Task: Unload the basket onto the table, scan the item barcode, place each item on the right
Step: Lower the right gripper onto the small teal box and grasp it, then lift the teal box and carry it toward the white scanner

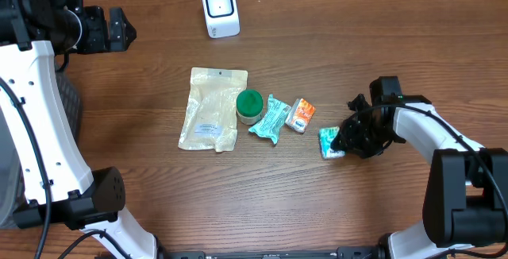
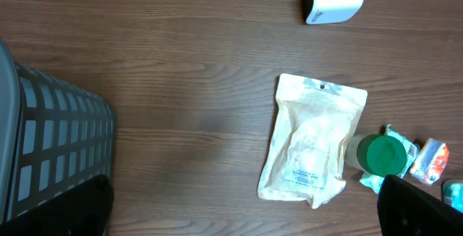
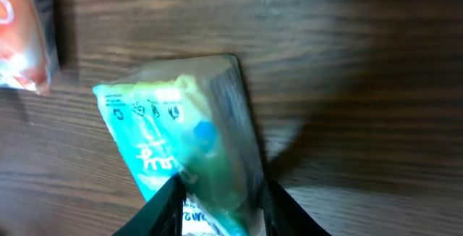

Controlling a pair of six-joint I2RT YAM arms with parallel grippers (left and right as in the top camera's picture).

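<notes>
The item, a small teal packet (image 1: 329,141), rests on the wooden table at the right. My right gripper (image 1: 349,138) is down at it. In the right wrist view the teal packet (image 3: 181,142) fills the gap between the two black fingers, which are still closing around it; right gripper (image 3: 217,207). The white barcode scanner (image 1: 220,9) stands at the table's far edge, facing the table. My left gripper (image 1: 119,30) hovers high at the far left, wide open and empty; left gripper (image 2: 242,214).
A cream pouch (image 1: 213,108), a green-lidded jar (image 1: 249,104), a teal sachet (image 1: 270,118) and an orange packet (image 1: 300,114) lie in a row mid-table. A grey mesh basket (image 2: 51,142) sits by the left edge.
</notes>
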